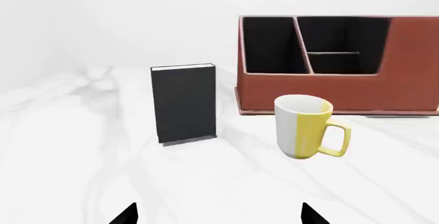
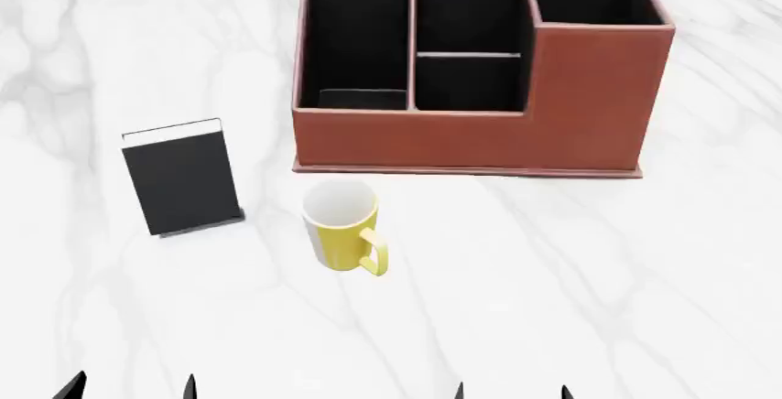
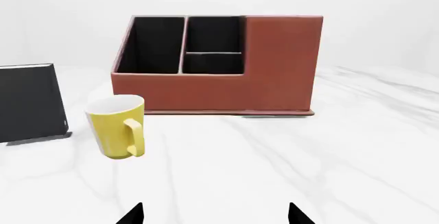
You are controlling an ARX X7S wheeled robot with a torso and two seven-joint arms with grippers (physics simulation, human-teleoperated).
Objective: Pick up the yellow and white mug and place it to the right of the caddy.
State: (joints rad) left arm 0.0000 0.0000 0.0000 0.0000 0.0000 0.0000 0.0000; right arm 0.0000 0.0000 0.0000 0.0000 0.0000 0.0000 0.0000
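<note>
A: Where was the yellow and white mug [image 2: 341,228]?

B: It stood upright on the white marble table [image 2: 587,271], just in front of the caddy [image 2: 471,138] near its left end, with a small gap between the two. Its loop handle pointed toward the robot and a little to the right.

A: And the caddy itself?

B: It sat at the far side of the table, black-lined compartments open upward, the taller section on its right end. To the right of it the marble showed only its grey veining.

A: Anything else nearby?

B: A black slab with a white top edge [image 2: 179,179] stood upright to the left of the mug, apart from it and from the caddy.

A: What about the grippers?

B: The left gripper [image 2: 131,388] and the right gripper [image 2: 511,392] showed only as dark fingertips at the near edge. On each, the two tips were set well apart, holding nothing, both well short of the mug
</note>
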